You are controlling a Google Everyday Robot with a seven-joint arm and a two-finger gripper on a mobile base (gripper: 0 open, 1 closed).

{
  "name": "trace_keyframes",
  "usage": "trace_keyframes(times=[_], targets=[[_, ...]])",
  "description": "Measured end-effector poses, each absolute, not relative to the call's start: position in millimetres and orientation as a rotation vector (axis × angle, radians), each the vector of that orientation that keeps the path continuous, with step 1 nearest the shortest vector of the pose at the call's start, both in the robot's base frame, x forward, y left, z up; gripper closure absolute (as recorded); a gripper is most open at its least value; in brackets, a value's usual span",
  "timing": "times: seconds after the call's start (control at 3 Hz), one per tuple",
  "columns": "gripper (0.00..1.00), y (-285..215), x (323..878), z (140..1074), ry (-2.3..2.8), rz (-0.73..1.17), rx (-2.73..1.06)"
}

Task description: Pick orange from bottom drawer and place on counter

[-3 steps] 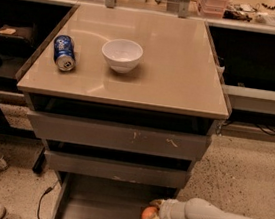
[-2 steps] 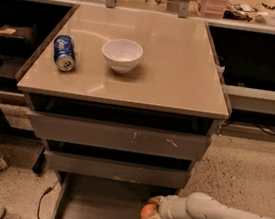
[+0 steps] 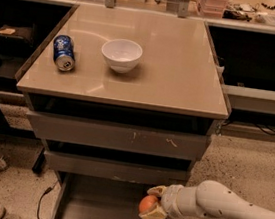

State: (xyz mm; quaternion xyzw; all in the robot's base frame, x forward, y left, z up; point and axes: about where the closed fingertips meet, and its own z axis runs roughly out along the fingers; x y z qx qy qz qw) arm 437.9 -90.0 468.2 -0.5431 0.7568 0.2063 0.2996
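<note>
A blue soda can (image 3: 64,52) lies on its side near an upright white bowl (image 3: 121,54). The tool (image 3: 149,204) hangs at bottom right.

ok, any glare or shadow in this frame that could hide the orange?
Camera view: pale glare streaks on the glossy counter near the white bowl; the gap under it is deep shadow; the orange, clamped in the gripper over the bottom drawer, is clearly lit.

High frontal view — gripper (image 3: 151,203) lower right
</note>
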Motion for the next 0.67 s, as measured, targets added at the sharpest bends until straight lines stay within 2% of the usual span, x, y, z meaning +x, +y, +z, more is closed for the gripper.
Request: trace_keyframes(times=[0.67], targets=[[1.0,-86,433,498,1.97,0.515,-1.469]])
